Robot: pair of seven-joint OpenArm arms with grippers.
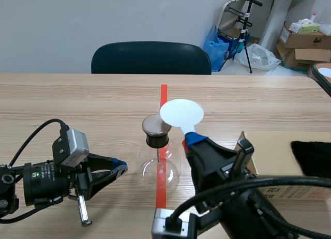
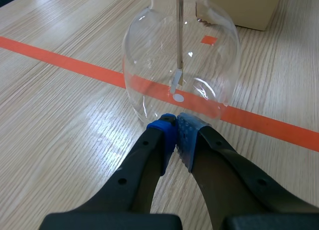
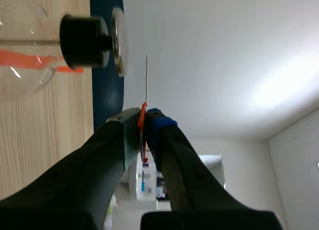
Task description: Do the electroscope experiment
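Our right hand (image 3: 143,124) clamps the disc (image 1: 181,113), its face turned toward the cap (image 1: 156,125) of the flask (image 1: 159,169) mid-counter (image 1: 77,99), just beside it and seemingly not touching. Our left hand (image 2: 175,123), closed on nothing, sits at the flask's base.

- Ahead of the left gripper (image 2: 175,122), the flask (image 2: 149,56) has its neck and stopper cut off.
- Between the fingers of the right gripper (image 1: 192,138), the handle end of the white paddle (image 1: 181,114) is hidden.

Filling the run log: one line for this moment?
right gripper shut on white disc | disc near metal cap | left gripper shut, empty, by flask
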